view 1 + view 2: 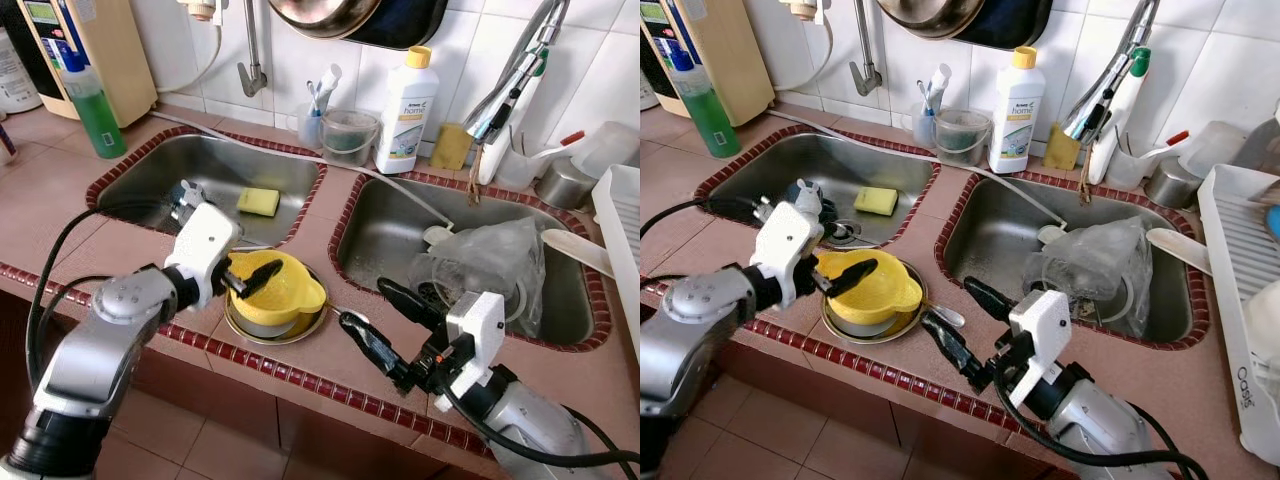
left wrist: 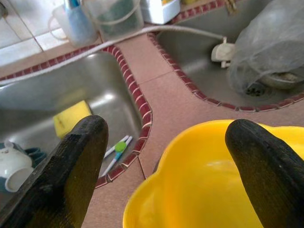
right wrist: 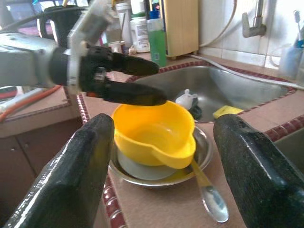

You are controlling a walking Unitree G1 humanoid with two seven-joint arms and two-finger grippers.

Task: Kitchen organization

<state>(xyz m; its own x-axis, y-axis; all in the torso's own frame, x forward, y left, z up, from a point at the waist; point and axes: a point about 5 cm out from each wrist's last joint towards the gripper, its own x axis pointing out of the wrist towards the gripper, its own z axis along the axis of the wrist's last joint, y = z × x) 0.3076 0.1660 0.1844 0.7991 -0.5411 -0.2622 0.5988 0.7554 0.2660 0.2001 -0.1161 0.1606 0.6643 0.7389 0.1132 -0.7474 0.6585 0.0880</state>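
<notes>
Right hand (image 1: 382, 323) spread wide, left hand (image 1: 246, 278) spread over yellow bowl (image 1: 280, 292); bottle (image 1: 405, 110) perhaps "home".

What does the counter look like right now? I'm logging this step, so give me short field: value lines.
left gripper: open, fingers over the rim of the yellow bowl
right gripper: open, beside the bowl
yellow bowl: stacked in a metal dish on the counter between the sinks
spoon: lying beside the dish
left sink: yellow sponge
right sink: plastic bag

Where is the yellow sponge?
The yellow sponge lies on the bottom of the left sink, toward the robot's left, just behind the yellow bowl that sits on the counter strip between the two sinks.
</notes>
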